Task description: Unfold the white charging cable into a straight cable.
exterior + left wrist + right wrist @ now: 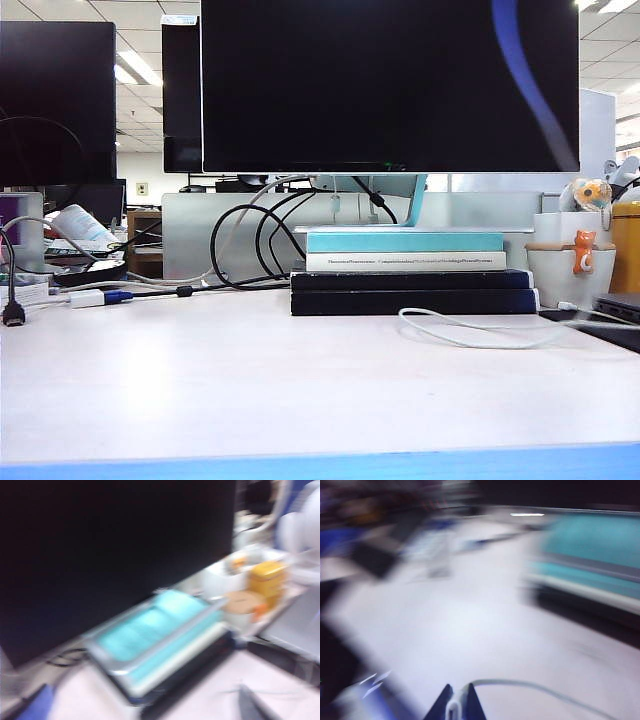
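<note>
White charging cable (470,335) lies curved on bench (250,390) near the book stack; not yet straight. Right gripper (456,706) clenched on one cable end. Left gripper: open, empty.

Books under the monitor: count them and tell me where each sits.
4, one stack on the desk under the big monitor: teal book on top, white book beneath, then two black books. Others may be hidden.
</note>
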Motion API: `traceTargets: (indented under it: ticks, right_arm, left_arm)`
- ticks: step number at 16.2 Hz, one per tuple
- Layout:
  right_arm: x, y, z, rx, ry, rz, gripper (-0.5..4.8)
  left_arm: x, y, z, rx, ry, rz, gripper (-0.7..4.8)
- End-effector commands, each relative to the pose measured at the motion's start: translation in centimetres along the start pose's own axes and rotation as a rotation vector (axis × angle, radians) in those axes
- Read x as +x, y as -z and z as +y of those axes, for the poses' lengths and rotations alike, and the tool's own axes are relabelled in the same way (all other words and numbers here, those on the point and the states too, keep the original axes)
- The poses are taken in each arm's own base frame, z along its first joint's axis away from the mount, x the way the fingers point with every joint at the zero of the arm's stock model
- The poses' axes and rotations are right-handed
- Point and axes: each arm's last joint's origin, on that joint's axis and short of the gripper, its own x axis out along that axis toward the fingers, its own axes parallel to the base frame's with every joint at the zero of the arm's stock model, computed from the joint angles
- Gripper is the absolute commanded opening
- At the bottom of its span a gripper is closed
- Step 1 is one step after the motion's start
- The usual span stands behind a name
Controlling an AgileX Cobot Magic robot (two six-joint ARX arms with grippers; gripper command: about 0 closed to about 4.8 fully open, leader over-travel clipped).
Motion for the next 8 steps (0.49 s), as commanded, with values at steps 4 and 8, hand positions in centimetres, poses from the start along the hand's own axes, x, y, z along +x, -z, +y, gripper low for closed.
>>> traceTargets:
  ticks: [4, 8]
  right_arm:
    - [4.4, -1.3, 6.3, -0.127, -0.361, -0.018, -0.08]
    - [7.8, -1.4, 8.4, -0.149, -0.452, -0.009, -0.08]
  left_arm:
    - [-0.1, -1.3, -1.3, -0.129, 0.354, -0.127, 4.79]
    - [0.1, -1.3, -3.3, -0.119, 0.526, -0.120, 4.79]
